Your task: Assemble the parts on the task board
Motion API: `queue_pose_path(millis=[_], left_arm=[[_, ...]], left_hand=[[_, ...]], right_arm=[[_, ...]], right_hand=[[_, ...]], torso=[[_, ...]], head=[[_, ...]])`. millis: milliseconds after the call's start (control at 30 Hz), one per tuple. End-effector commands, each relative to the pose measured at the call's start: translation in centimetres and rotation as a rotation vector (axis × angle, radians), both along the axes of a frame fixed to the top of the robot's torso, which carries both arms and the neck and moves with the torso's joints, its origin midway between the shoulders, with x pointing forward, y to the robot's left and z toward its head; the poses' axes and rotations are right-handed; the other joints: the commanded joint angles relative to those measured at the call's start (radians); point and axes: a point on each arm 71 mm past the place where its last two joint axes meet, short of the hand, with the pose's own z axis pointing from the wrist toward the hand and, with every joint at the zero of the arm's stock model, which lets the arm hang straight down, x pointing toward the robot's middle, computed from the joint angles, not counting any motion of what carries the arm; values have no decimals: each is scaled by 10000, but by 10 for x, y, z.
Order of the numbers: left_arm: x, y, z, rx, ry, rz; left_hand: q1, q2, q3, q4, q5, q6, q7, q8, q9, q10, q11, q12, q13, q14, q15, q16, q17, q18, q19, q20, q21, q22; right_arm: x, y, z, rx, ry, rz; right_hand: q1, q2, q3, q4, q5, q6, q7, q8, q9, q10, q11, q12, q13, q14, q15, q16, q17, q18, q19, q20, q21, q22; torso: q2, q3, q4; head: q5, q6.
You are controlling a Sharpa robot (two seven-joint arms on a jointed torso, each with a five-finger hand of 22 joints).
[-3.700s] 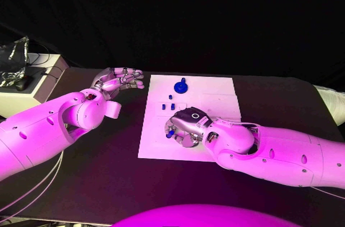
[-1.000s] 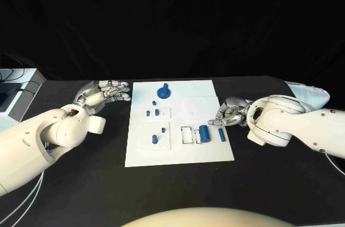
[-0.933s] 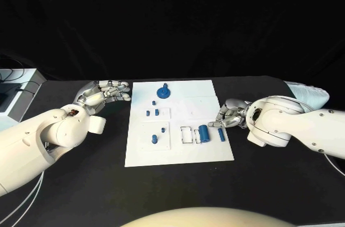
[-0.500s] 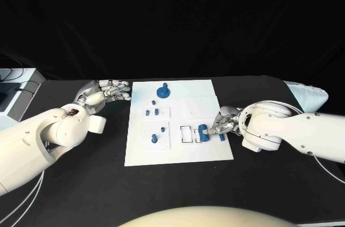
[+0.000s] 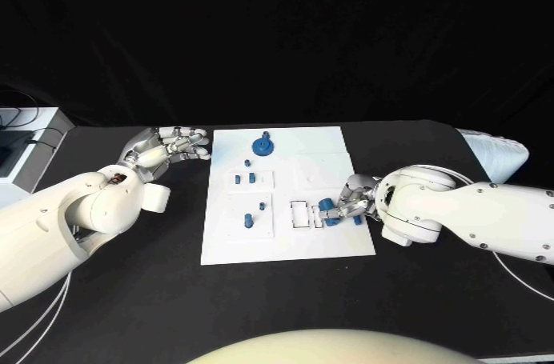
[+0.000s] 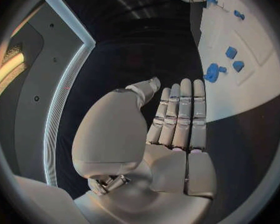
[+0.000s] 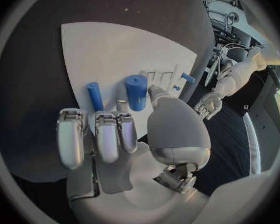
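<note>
Head view: white board [image 5: 289,244] at middle of black table [image 5: 138,300]; right hand [image 5: 350,198] at board's right edge, fingers bunched over thick blue cylinder [image 5: 328,213], contact not clear. Right wrist view: fingers curled, fingertips [image 7: 107,119] just short of cylinder [image 7: 137,91], thumb beside it; thin blue rod [image 7: 94,95] lies parallel alongside. Blue knob [image 5: 263,146] stands near board's far edge; small blue pegs [image 5: 245,177] left of centre. Left hand [image 5: 171,146] beside board's far left corner, holding nothing. Left wrist view: fingers [image 6: 180,112] straight, pressed side by side.
</note>
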Motion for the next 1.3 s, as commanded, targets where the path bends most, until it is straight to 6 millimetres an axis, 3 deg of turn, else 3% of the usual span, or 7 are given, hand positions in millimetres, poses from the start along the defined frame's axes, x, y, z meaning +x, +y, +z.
queue_pose_path(millis=[33,300,533,700,1067,1300], left_arm=[[0,-1,1,-119,-49,-80],[0,0,1,-100,-41,-55],[0,1,1,-80,-16,-43],[0,2,0,-59,6,-19],[1,3,-1,-39,33,17],[1,3,0,-48,15,23]], left_hand=[[-65,-57,-6,61,23,-3,1,-63,-16,27,35,-46,-15,60,14,35,12,27,77,-26,-36,-11],[-65,-58,-5,64,23,-3,7,-65,-18,18,40,-62,-18,56,16,33,20,27,81,-26,-42,-14],[-61,-57,-3,64,23,-1,11,-65,-19,13,43,-72,-20,53,18,31,26,27,84,-26,-46,-17],[-61,-57,-3,64,23,-1,11,-65,-19,13,43,-72,-20,53,18,31,26,27,84,-26,-46,-17],[-61,-55,0,68,23,1,18,-65,-20,6,48,-85,-22,49,20,29,33,27,87,-26,-51,-20],[-61,-55,0,68,23,1,18,-65,-20,6,48,-85,-22,49,20,29,33,27,87,-26,-51,-20]], right_arm=[[-1,1,-4,-132,149,-19],[0,2,-4,-192,-35,5],[0,2,-1,37,-545,-174],[-3,3,3,409,-684,-349],[-6,9,23,1305,-795,-579],[-8,24,22,1643,-120,-392]], right_hand=[[18,76,-98,-1,-50,-82,2,-74,-9,1061,-30,58,2631,951,37,67,2187,-189,846,-46,16,2272],[345,273,-188,-17,54,-70,-7,-82,93,1061,-38,58,2631,949,33,65,2182,-192,849,-47,31,2284],[1073,640,105,-39,1214,84,-77,-112,254,1061,-102,58,2631,955,-19,71,2208,-213,873,-86,137,2337],[1272,656,313,-39,1772,171,-104,-179,263,1061,-128,58,2631,962,-42,80,2241,-224,884,-109,190,2362],[1301,633,368,-35,1895,194,-108,-205,261,1061,-134,58,2631,961,-48,79,2238,-229,890,-115,214,2373],[1234,587,353,-15,1893,197,-93,-231,253,1061,-124,58,2631,959,-45,76,2229,-229,889,-116,213,2373]], torso=[[-4,-10,-2],[-8,-9,-14],[-12,-14,-18],[-16,-10,-13],[-15,-25,-21],[-1,-24,-22]], head=[[13,-19],[58,-26],[81,-19],[93,-14],[91,37],[107,19]])
